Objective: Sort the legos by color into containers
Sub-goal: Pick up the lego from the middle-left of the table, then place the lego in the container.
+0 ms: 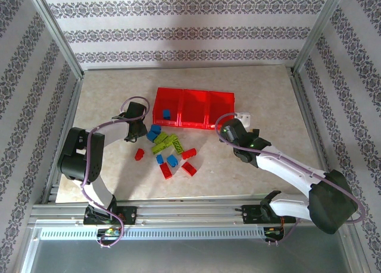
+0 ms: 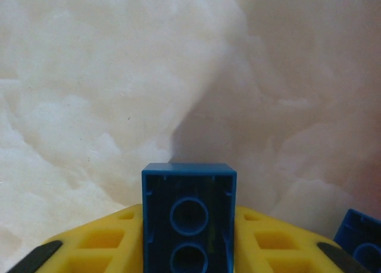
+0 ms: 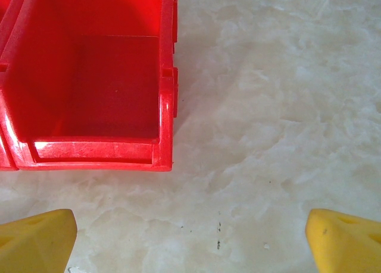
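Note:
A blue lego (image 2: pixel 189 219) stands clamped between the yellow fingers (image 2: pixel 113 246) of my left gripper (image 2: pixel 189 249), its hollow underside facing the camera above the bare table. That gripper (image 1: pixel 143 129) sits at the left edge of the lego pile, where blue (image 1: pixel 155 131), lime green (image 1: pixel 166 143) and red (image 1: pixel 166 170) bricks lie loose. The red three-compartment tray (image 1: pixel 193 96) lies behind the pile, with one blue brick (image 1: pixel 165 113) in its left compartment. My right gripper (image 1: pixel 241 121) stands open by the tray's right end (image 3: pixel 168 106), nothing between its fingertips (image 3: pixel 36 237).
Another blue brick (image 2: pixel 360 237) lies just right of the left gripper. Metal frame posts and patterned walls enclose the table on three sides. Bare marble-look tabletop (image 1: pixel 280 100) stretches right of the tray and along the near edge.

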You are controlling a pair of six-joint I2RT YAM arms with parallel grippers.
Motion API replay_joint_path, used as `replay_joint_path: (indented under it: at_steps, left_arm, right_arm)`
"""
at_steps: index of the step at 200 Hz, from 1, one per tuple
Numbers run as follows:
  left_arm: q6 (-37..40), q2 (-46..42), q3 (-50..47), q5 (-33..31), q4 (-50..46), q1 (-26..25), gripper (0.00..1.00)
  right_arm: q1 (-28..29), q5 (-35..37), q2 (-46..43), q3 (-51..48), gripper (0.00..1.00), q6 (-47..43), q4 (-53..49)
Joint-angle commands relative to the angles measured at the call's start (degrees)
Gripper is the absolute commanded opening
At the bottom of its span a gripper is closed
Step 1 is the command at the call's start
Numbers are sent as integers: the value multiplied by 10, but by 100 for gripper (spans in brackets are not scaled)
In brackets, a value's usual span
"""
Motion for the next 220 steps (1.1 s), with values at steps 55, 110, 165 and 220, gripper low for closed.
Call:
replay_joint_path:
  at_steps: [55, 110, 165, 220]
  left_arm:
    - [11, -85, 25, -7, 17, -32, 29]
    - [27, -68, 89, 0, 52, -86, 29]
    - [60, 36, 200, 2, 49, -120, 29]
    - [70, 129, 288, 4, 29, -123, 30]
  right_arm:
    - [3, 7, -1, 13, 98, 10, 3]
    - [4, 5, 10, 14, 98, 18, 9]
    - [4, 2, 9, 10, 98, 25, 6]
    - [5, 4, -8, -2, 98, 32, 2]
